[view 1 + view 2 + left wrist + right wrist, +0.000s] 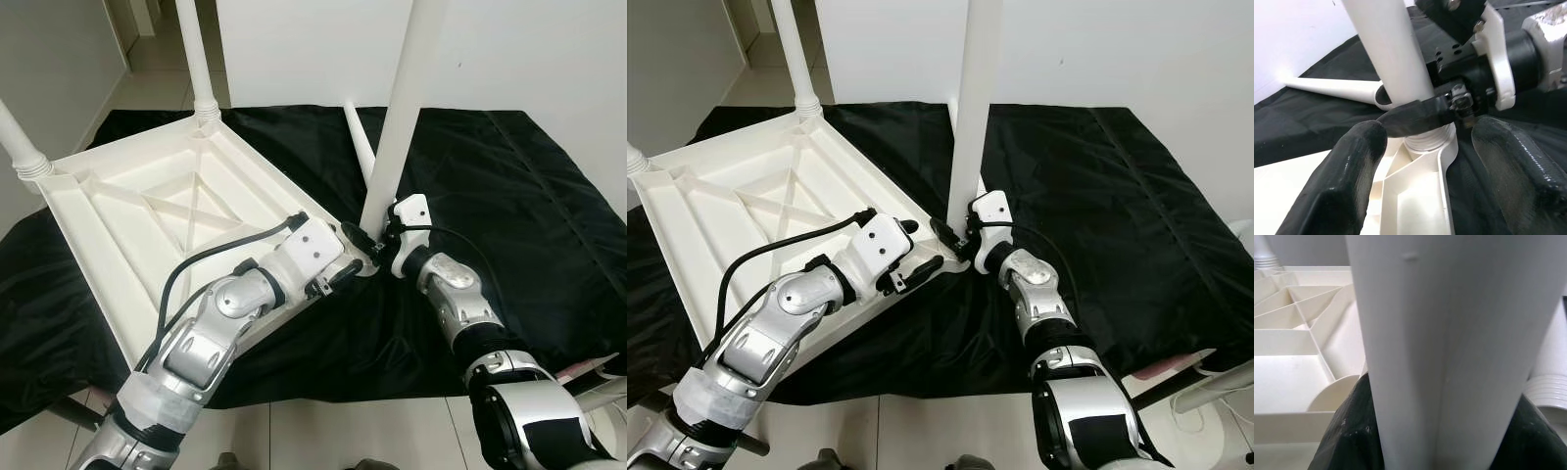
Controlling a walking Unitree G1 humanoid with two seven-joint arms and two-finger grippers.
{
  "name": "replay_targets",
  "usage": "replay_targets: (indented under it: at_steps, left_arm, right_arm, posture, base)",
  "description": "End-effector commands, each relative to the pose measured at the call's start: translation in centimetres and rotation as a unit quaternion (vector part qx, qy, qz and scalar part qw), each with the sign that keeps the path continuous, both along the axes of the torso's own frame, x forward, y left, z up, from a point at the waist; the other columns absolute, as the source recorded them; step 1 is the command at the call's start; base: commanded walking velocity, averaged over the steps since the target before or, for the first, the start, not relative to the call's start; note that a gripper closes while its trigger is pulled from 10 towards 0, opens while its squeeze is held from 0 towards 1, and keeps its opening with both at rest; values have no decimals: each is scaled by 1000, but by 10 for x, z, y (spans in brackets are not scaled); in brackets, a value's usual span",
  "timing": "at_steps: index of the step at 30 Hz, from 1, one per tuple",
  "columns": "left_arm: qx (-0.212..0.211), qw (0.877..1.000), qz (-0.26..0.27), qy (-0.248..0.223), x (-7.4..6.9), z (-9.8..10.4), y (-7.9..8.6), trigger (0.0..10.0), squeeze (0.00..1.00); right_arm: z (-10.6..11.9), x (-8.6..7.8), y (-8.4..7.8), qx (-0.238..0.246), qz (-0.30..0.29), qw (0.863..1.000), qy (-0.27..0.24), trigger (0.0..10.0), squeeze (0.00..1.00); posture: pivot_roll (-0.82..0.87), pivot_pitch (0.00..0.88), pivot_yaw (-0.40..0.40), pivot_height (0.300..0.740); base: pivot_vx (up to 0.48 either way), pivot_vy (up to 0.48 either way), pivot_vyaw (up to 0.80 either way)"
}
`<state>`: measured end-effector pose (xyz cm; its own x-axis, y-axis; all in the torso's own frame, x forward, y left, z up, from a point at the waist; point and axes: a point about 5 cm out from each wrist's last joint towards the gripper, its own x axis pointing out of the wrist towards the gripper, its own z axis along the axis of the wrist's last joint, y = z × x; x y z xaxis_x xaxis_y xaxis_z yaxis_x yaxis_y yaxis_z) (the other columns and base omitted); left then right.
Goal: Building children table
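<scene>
At tabletop corner, right claw grips upright leg; left claw open beside socket

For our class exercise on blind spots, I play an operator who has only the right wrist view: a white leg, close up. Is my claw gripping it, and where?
Observer: Yes. The right claw is shut on the held leg just above its base, at the right corner of the upturned table.
Operator: What is the other arm doing?
Observer: The left claw is open at that same corner, with a finger on each side of the socket.
Operator: What about the other legs?
Observer: The left leg and far leg stand fitted. A loose leg lies on the cloth beyond.
</scene>
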<state>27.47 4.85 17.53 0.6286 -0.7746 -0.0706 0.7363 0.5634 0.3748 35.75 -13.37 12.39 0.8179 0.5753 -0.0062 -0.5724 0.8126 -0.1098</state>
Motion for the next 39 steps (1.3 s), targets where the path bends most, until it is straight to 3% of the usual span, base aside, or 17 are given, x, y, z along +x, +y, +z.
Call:
replay_targets:
  at_steps: [1, 2, 6, 11, 15, 17, 22, 29, 30, 35, 39]
  left_arm:
    - [8, 1000, -4, 1, 0, 1, 2, 10000, 0]
    - [8, 1000, -4, 1, 0, 1, 2, 10000, 0]
    - [7, 1000, -1, 1, -1, 0, 2, 10000, 0]
    - [7, 1000, -1, 2, -2, -1, 2, 10000, 0]
    - [7, 1000, -1, 3, -3, -2, 2, 10000, 0]
    - [7, 1000, -3, 4, -3, -2, 2, 10000, 0]
    - [10, 1000, -5, 6, -4, -4, 3, 10000, 0]
    - [12, 1000, -6, 5, -4, -4, 3, 10000, 0]
    - [11, 1000, -5, 6, -5, -4, 2, 10000, 0]
    - [11, 1000, -5, 7, -6, -5, 2, 10000, 0]
    - [11, 1000, -4, 8, -7, -6, 3, 10000, 0]
  right_arm:
    - [-24, -6, -1, -22, -39, 998, 47, 10000, 0]
    - [-24, -6, -1, -22, -39, 998, 47, 10000, 0]
    - [-28, -6, 2, 18, -140, 987, 70, 10000, 0]
    - [-29, -8, 6, 42, -183, 979, 79, 10000, 0]
    - [-28, -18, 18, 73, -268, 958, 67, 10000, 0]
    - [-28, -22, 23, 82, -286, 952, 67, 10000, 0]
    - [-29, -30, 38, 83, -284, 953, 67, 10000, 0]
    - [-28, -31, 34, 81, -293, 950, 71, 10000, 0]
    - [-26, -32, 33, 90, -289, 951, 69, 10000, 1000]
    - [-20, -34, 31, 104, -257, 960, 48, 10000, 1000]
    - [-15, -33, 19, 110, -252, 961, 29, 10000, 1000]
  posture:
    - [-21, 0, 26, 740]
    - [-21, 0, 26, 740]
    - [-17, 0, 12, 740]
    - [-16, 0, 8, 740]
    - [-18, 0, 8, 740]
    - [-21, 0, 11, 740]
    - [-24, 0, 12, 740]
    - [-23, 0, 9, 740]
    - [-22, 0, 7, 740]
    - [-20, 0, 4, 740]
    - [-20, 0, 4, 740]
  base:
    - [0, 0, 0]
    - [0, 0, 0]
    - [0, 0, 0]
    - [0, 0, 0]
    - [0, 0, 0]
    - [0, 0, 0]
    - [0, 0, 0]
    - [0, 0, 0]
    - [0, 0, 0]
    - [0, 0, 0]
    - [0, 0, 0]
